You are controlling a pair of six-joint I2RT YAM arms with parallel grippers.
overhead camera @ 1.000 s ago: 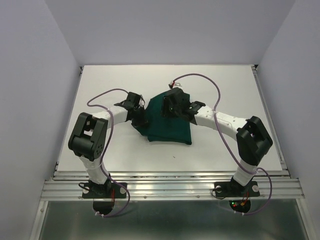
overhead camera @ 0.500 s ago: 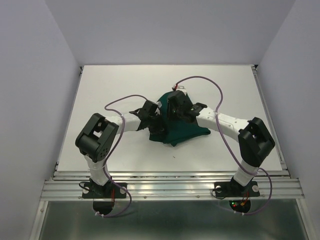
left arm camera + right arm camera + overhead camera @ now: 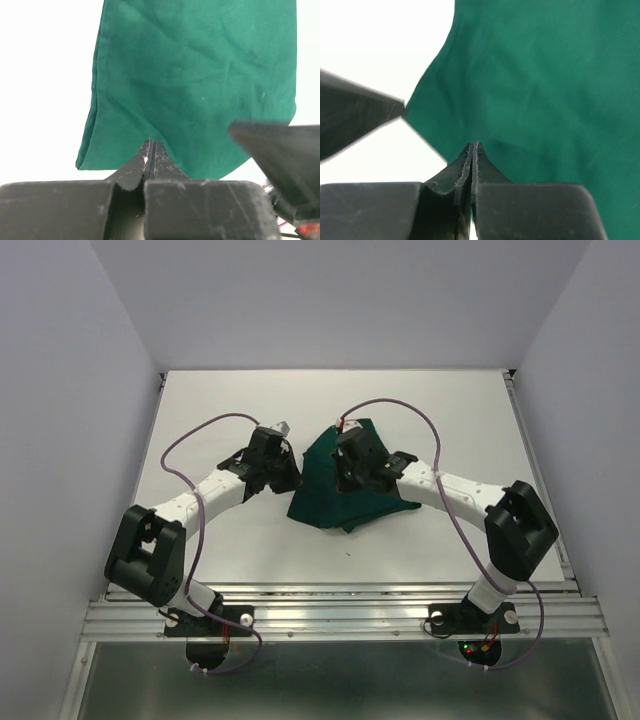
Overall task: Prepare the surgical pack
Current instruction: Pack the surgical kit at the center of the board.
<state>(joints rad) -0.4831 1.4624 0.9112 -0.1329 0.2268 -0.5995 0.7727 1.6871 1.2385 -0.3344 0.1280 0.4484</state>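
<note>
Behind the rumpled dark green cloth drape (image 3: 350,498), the white bench (image 3: 230,400) lies open up to the back wall (image 3: 340,300), and it is open far out to either side. The black left gripper (image 3: 288,478), jaws closed, crowds the drape's left edge. The black right gripper (image 3: 350,468), also closed, sits over its rear half. Two white arms (image 3: 455,490) curve in from the near corners, with purple cables (image 3: 425,420) looping above them. In front of the drape, between the arms, a bare strip of bench runs to the metal rail (image 3: 340,615).
</note>
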